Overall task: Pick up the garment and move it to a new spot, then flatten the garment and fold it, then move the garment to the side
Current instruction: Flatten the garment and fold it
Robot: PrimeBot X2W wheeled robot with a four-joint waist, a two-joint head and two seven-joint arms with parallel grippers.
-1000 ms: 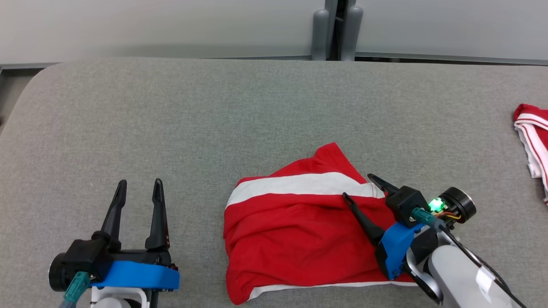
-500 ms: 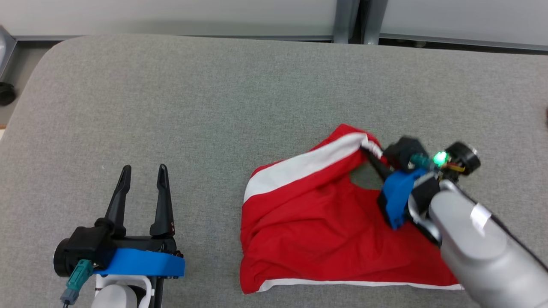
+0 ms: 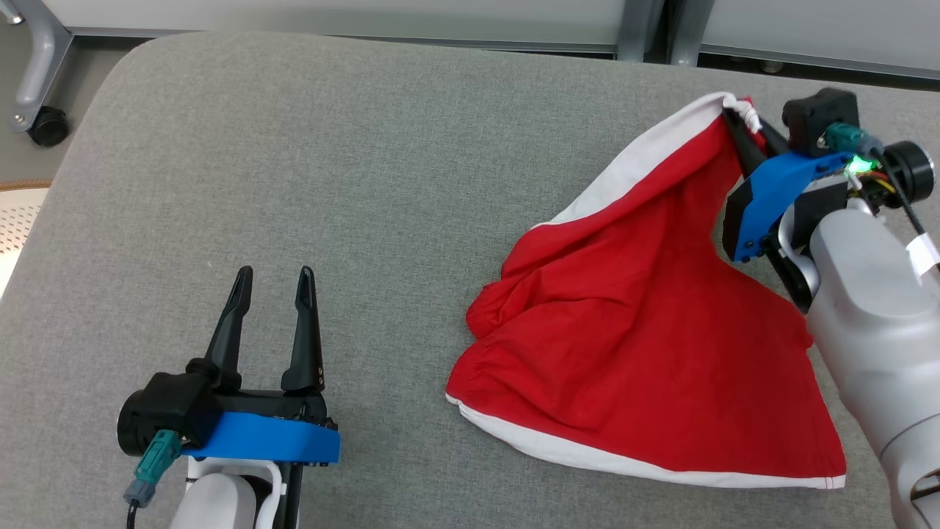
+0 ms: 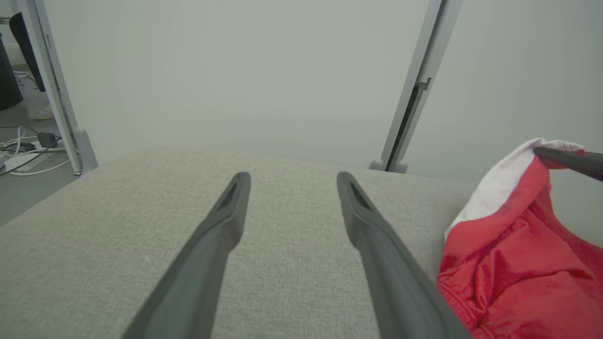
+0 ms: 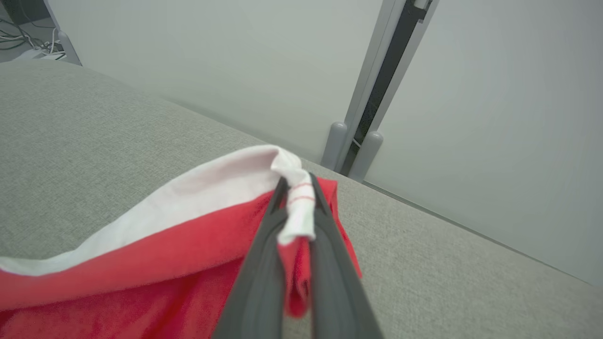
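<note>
Grey surface [image 3: 367,184] open at left and centre — red garment [image 3: 646,330] blocks right.

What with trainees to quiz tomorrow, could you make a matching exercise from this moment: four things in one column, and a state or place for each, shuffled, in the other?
Things:
1. left gripper
2. right gripper
3. garment
4. wheel

States:
A. black, on the floor
B. open, over bare table
C. shut on a white edge
D. one corner raised, the rest lying on the table

Pairs: 1-B, 2-C, 3-D, 4-A
</note>
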